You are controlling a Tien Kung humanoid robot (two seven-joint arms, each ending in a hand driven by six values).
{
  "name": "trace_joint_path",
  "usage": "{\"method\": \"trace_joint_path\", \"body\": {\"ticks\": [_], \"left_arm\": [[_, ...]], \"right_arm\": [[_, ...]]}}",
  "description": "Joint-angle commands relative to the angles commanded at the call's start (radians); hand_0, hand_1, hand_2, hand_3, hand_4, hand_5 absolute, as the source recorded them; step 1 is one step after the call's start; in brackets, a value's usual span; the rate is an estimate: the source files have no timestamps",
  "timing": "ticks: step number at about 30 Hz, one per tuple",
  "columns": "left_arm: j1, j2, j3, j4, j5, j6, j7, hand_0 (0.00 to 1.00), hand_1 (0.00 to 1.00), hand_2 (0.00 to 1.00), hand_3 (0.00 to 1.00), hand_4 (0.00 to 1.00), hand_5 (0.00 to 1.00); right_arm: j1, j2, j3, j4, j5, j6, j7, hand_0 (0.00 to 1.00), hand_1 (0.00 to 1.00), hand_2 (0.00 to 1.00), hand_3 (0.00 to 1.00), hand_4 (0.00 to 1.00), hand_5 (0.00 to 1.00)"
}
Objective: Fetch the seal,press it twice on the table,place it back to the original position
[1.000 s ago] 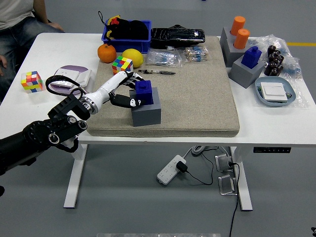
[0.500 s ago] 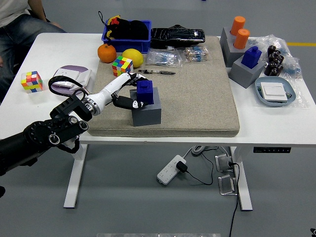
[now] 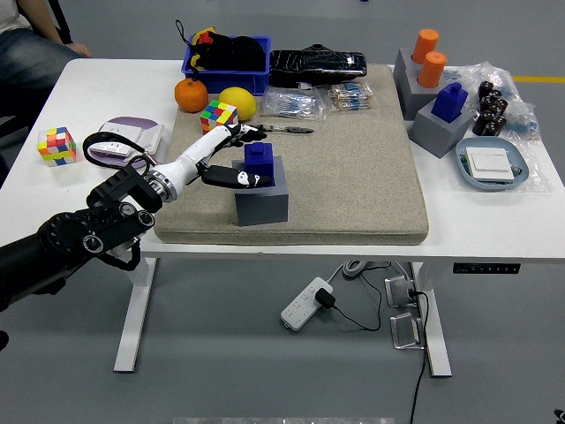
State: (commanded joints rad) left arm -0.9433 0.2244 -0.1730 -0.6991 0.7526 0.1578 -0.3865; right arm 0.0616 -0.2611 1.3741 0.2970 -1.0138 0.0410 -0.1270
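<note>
The blue seal stands upright in its grey block holder on the beige mat, left of centre. My left hand reaches in from the lower left and is right beside the seal on its left. Its white fingers are spread behind the seal and the thumb lies in front of it on the block. The hand is open and does not grip the seal. My right arm is out of view.
A second blue seal on a grey block and orange cylinders stand at the back right, near a blue plate. An orange, lemon, Rubik's cubes and blue basket lie behind. A person sits at top left.
My left hand's fingers, curled around the seal a second ago, have opened and spread away from it. The seal stays in its grey block.
</note>
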Motion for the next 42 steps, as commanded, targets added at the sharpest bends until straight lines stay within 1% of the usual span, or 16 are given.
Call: {"method": "trace_joint_path", "body": {"ticks": [3,5,6,7,13,17,20,23,24,26,29,30,35,36,41,42], "left_arm": [[-0.002,0.004,-0.037,-0.008,0.021,-0.021,-0.009,0.998,0.998,0.998,0.998,0.998,0.559],[-0.001,0.008,-0.065,-0.017,0.036,-0.022,-0.02,0.998,0.998,0.998,0.998,0.998,0.559],[-0.002,0.009,-0.073,-0.02,0.04,-0.021,-0.022,0.998,0.998,0.998,0.998,0.998,0.602],[-0.002,0.01,-0.078,-0.022,0.042,-0.019,-0.023,0.998,0.998,0.998,0.998,0.998,0.602],[-0.008,0.05,-0.116,-0.023,0.045,0.01,-0.027,0.998,0.998,0.998,0.998,0.998,0.599],[-0.011,0.081,-0.154,-0.013,0.043,0.048,-0.049,0.998,0.998,0.998,0.998,0.998,0.599],[-0.009,0.105,-0.177,0.002,0.034,0.073,-0.062,0.998,0.998,0.998,0.998,0.998,0.576],[-0.006,0.124,-0.184,0.027,0.023,0.079,-0.062,0.998,0.998,0.998,0.998,0.998,0.576],[-0.005,0.131,-0.188,0.037,0.017,0.081,-0.063,0.98,0.998,0.998,0.968,0.998,0.526],[-0.003,0.141,-0.204,0.05,0.013,0.087,-0.064,0.98,0.998,0.998,0.968,0.998,0.526],[0.001,0.148,-0.209,0.062,-0.001,0.089,-0.064,0.98,0.998,0.998,0.968,0.998,0.526],[0.001,0.15,-0.207,0.066,0.001,0.088,-0.061,0.965,0.998,0.995,0.948,0.998,0.524],[0.008,0.163,-0.21,0.076,0.007,0.095,-0.054,0.965,0.998,0.995,0.948,0.998,0.524],[0.009,0.165,-0.208,0.081,0.005,0.096,-0.054,0.958,0.998,0.991,0.941,0.985,0.506],[0.017,0.168,-0.193,0.104,-0.006,0.095,-0.051,0.958,0.998,0.991,0.941,0.985,0.506],[0.02,0.169,-0.186,0.111,-0.01,0.094,-0.051,0.955,0.998,0.989,0.94,0.979,0.506]], "right_arm": [[0.003,0.0,0.002,0.001,0.0,0.0,0.001,0.782,0.694,0.643,0.654,0.709,0.478],[0.003,0.001,0.007,0.0,0.0,0.0,0.0,0.782,0.694,0.643,0.654,0.709,0.478],[0.003,0.001,0.008,0.0,0.0,0.001,0.0,0.782,0.694,0.643,0.654,0.709,0.477],[0.003,0.001,0.008,0.0,0.0,0.001,0.0,0.782,0.694,0.643,0.654,0.709,0.477],[0.004,-0.003,0.02,0.0,-0.005,0.0,-0.003,0.782,0.694,0.644,0.654,0.709,0.477],[0.007,-0.005,0.019,0.001,-0.007,-0.001,-0.003,0.782,0.694,0.644,0.654,0.709,0.477],[0.01,-0.008,0.021,0.001,-0.011,0.001,-0.002,0.782,0.694,0.642,0.654,0.709,0.478],[0.01,-0.011,0.025,0.002,-0.014,0.004,-0.001,0.782,0.694,0.642,0.654,0.709,0.478],[0.01,-0.013,0.024,0.005,-0.012,0.006,0.0,0.785,0.698,0.65,0.661,0.727,0.464],[0.008,-0.016,0.022,0.015,-0.002,0.011,0.006,0.785,0.698,0.65,0.661,0.727,0.464],[0.008,-0.014,0.017,0.011,-0.001,0.03,0.002,0.785,0.698,0.65,0.661,0.727,0.464],[0.009,-0.013,0.02,0.01,-0.006,0.033,0.001,0.807,0.711,0.669,0.68,0.759,0.47],[0.014,-0.012,0.017,0.013,-0.008,0.033,0.006,0.807,0.711,0.669,0.68,0.759,0.47],[0.015,-0.013,0.017,0.013,-0.007,0.032,0.005,0.843,0.738,0.694,0.713,0.807,0.513],[0.011,-0.019,0.007,0.012,-0.004,0.034,-0.001,0.843,0.738,0.694,0.713,0.807,0.513],[0.011,-0.018,0.007,0.01,-0.008,0.032,0.0,0.854,0.753,0.712,0.744,0.846,0.553]]}}
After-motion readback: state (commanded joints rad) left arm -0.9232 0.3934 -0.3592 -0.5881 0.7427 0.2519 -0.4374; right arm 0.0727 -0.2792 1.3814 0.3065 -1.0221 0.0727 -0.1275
